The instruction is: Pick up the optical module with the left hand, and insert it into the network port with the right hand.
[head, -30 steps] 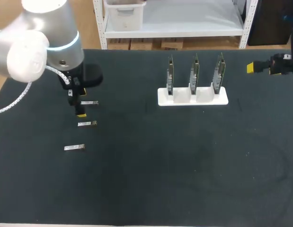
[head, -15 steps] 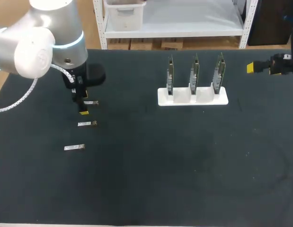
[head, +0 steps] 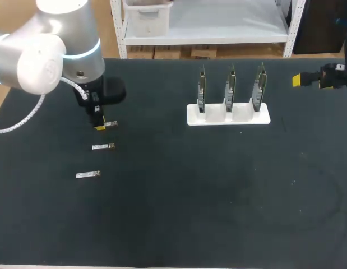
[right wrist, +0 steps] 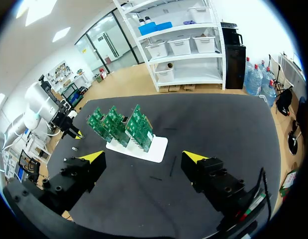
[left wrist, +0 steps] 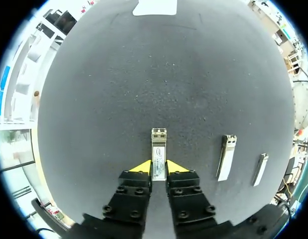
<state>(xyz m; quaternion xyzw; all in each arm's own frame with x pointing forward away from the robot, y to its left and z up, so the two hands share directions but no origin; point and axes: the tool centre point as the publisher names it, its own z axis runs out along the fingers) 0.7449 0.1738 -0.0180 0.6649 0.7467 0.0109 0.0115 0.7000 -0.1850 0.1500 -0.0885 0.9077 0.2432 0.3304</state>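
Between left jaws, optical module (left wrist: 158, 160)

Bright even light; the optical module (left wrist: 158, 157) gleams faintly.

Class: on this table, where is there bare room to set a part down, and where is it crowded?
Free: the wide dark mat between the white rack and the near edge, and between rack and left claw. Crowded: the left side, where the claw grips one optical module with two more nearby.
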